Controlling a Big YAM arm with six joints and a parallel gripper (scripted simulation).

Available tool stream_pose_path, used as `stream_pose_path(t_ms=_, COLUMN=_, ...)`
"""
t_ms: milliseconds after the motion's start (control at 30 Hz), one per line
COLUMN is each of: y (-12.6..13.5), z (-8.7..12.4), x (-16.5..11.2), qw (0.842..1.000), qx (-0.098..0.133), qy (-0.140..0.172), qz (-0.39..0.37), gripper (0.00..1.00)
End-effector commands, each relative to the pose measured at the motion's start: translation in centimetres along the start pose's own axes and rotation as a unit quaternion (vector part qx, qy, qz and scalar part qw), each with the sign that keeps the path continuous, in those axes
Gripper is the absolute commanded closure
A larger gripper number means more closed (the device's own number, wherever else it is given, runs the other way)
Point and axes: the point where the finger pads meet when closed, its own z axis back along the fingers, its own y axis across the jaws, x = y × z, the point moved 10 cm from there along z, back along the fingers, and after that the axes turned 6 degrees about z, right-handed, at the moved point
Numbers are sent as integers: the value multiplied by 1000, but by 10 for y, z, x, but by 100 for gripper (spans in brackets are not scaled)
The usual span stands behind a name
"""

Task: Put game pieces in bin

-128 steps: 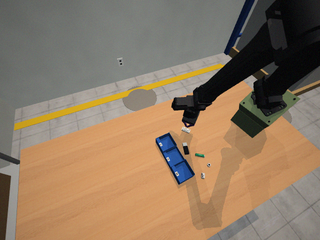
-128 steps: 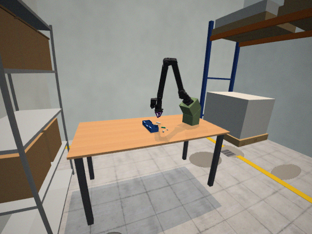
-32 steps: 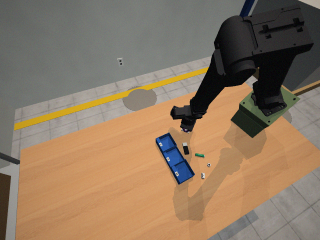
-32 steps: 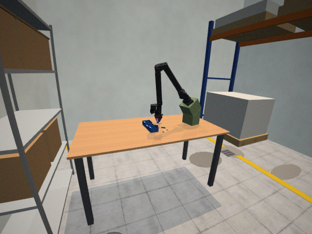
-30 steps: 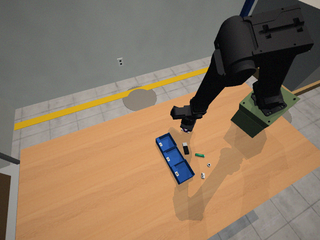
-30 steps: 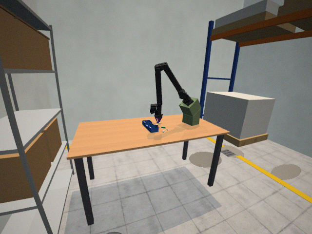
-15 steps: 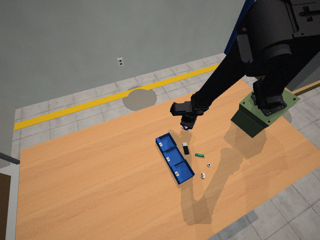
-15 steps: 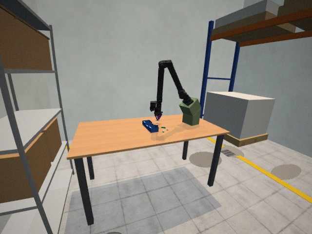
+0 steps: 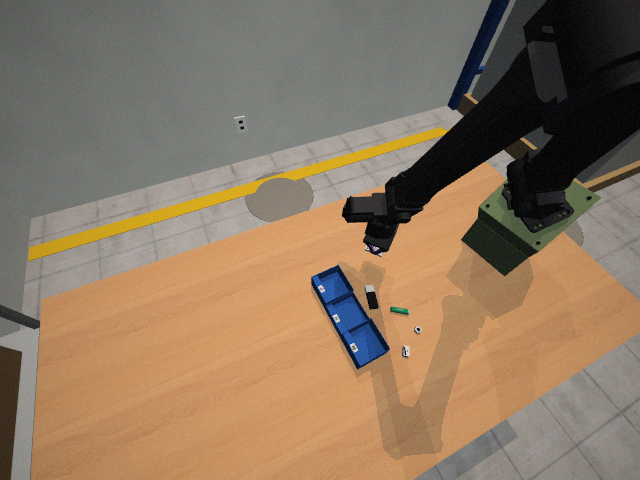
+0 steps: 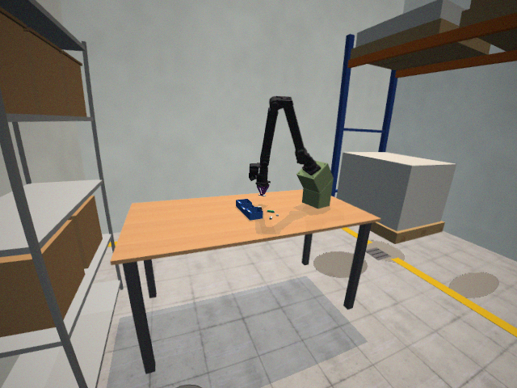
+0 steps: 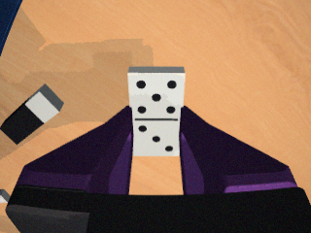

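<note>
My gripper [image 11: 155, 116] is shut on a white domino [image 11: 155, 112] with black dots and holds it above the table. In the top view the gripper [image 9: 374, 249] hangs right of the far end of the blue three-compartment bin [image 9: 348, 315], and it also shows in the exterior view [image 10: 262, 191]. Each compartment carries a small white label; I cannot read the letters. A second small white piece [image 9: 406, 351] lies on the table near the bin's near end.
A black and white block [image 9: 371, 296] lies beside the bin and shows in the wrist view [image 11: 31, 113]. A green cylinder [image 9: 399, 310] and a small grey nut [image 9: 417, 329] lie to the right. The green arm base [image 9: 522, 222] stands at the far right.
</note>
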Motion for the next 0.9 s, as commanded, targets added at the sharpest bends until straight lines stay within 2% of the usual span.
stream_pose_path(t_ms=0, y=-4, z=-2, x=-1, qw=1000, qx=-1, qy=0, qz=5, gripper=80)
stream_pose_path(t_ms=867, y=-8, z=-2, x=-1, qw=1000, qx=-2, qy=-2, qz=1, gripper=80)
